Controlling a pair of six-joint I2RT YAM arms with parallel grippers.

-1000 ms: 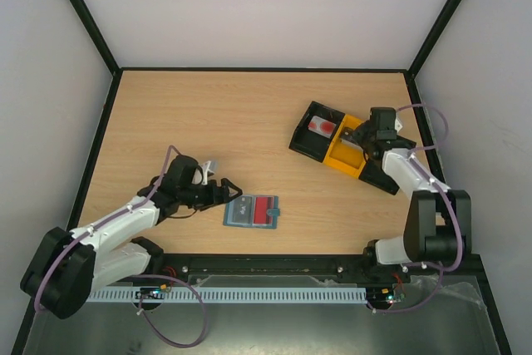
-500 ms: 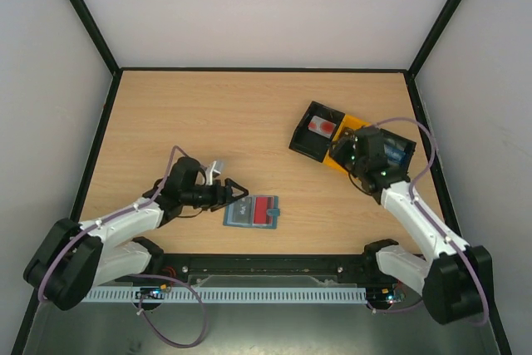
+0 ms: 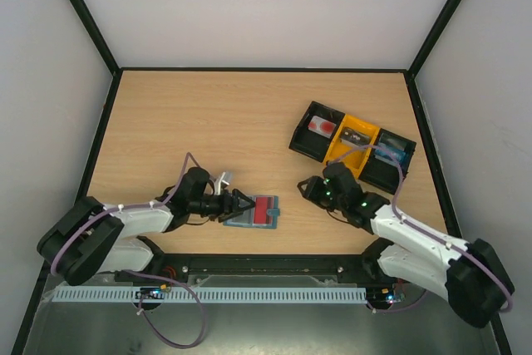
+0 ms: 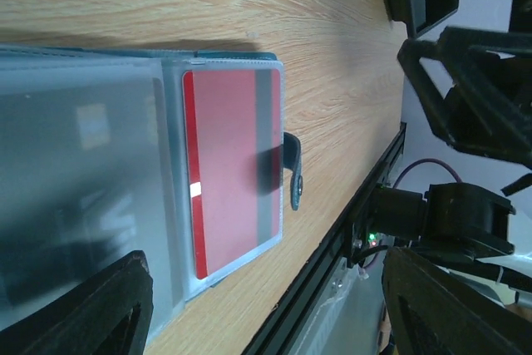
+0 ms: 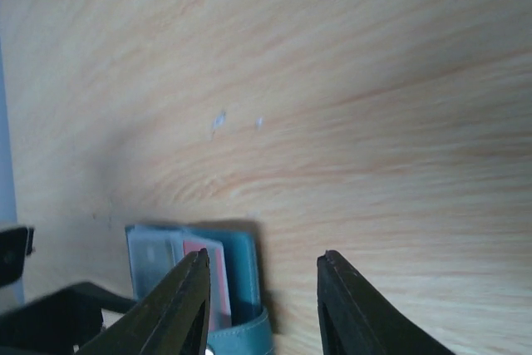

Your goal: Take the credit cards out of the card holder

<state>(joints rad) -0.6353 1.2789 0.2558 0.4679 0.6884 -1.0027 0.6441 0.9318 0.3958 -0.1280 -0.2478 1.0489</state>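
1. While it lies open and flat on the wooden table [image 3: 208, 114], the card holder [image 3: 252, 212] sits in the lower middle of the top view, near the front edge of the table.
2. One red card [image 4: 233, 172] is tucked in a see-through pocket. It is in the half of the holder that is on the right in the top view.
3. The other half has a cloudy pocket [image 4: 83, 172], and I cannot tell what is inside it.
4. A little closing tab [image 4: 291, 170] sticks out from the edge beside the red card.
5. The left gripper [image 3: 243, 204] is right at the left edge of the holder in the top view. Its fingers [image 4: 91, 313] are spread wide and it has hold of nothing. In the left wrist view one finger is over the cloudy pocket, but I cannot tell if it touches.
6. The right gripper [image 3: 307, 189] is to the right of the holder in the top view and apart from it. Its fingers [image 5: 187, 305] are spread, with only bare wood and part of the holder in view beyond them, so it holds nothing. The holder shows at the lower left of the right wrist view.
7. A black and yellow tray [image 3: 300, 128] is at the upper right of the top view, well apart from the holder. A red and white thing [image 3: 321, 126] lies in its left box.
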